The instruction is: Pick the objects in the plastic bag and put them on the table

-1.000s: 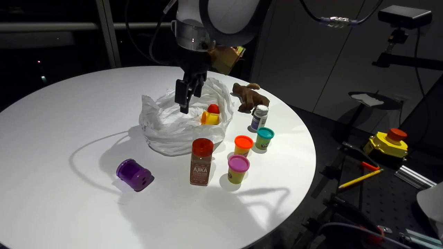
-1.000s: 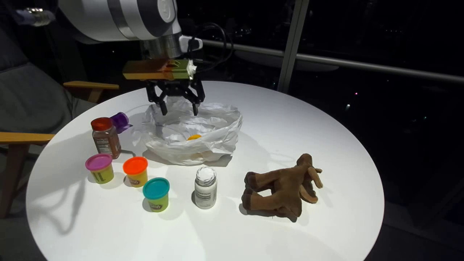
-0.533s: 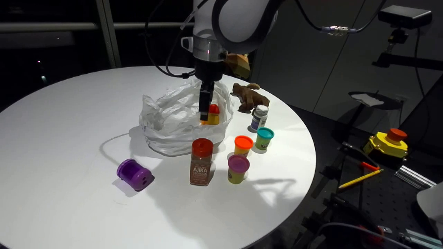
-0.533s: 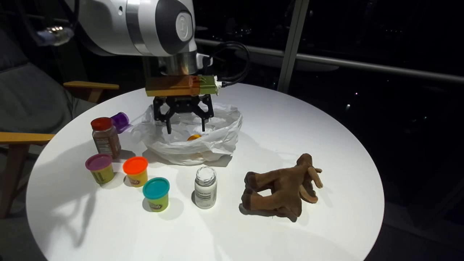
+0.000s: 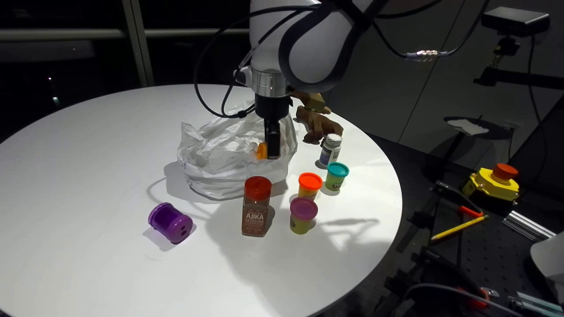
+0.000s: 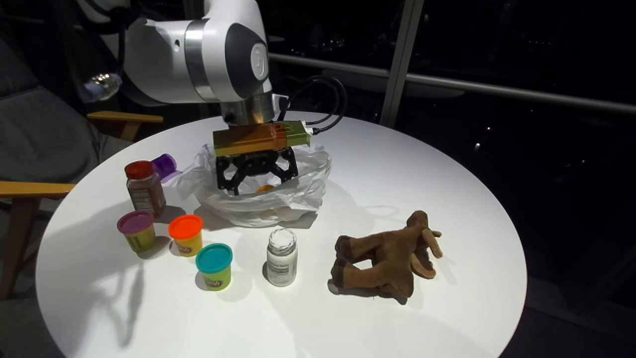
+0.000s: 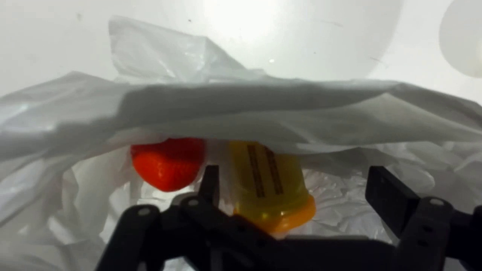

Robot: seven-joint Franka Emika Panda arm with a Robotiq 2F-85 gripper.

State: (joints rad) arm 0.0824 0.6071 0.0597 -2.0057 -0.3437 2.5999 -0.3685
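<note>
The hand (image 7: 293, 175) points down into the plastic bag (image 7: 241, 101), its fingers (image 7: 210, 184) spread wide with nothing gripped between them. In the wrist view a yellow tub (image 7: 269, 178) with an orange lid (image 7: 297, 217) shows in the gap, off-centre: just beside the finger at the left of that view, with a broad space between it and the finger at the right. The tub looks to lie on its side, its long axis running roughly across the line joining the fingers, so a squeeze should take it by its sides rather than its ends; the lid end is nearer the hand's base, and the far end is hidden by the bag. A red piece (image 7: 167, 165) lies beyond the finger at the left, outside the grip. I cannot tell whether either finger touches the tub or the bag. The bag stands well inside the edge of the table (image 5: 79, 264); in an exterior view a small pot (image 5: 309, 182) stands between it and the right-hand edge. The step seems to be grasping the tub, not yet done; loose plastic could get pinched along with it.
</note>
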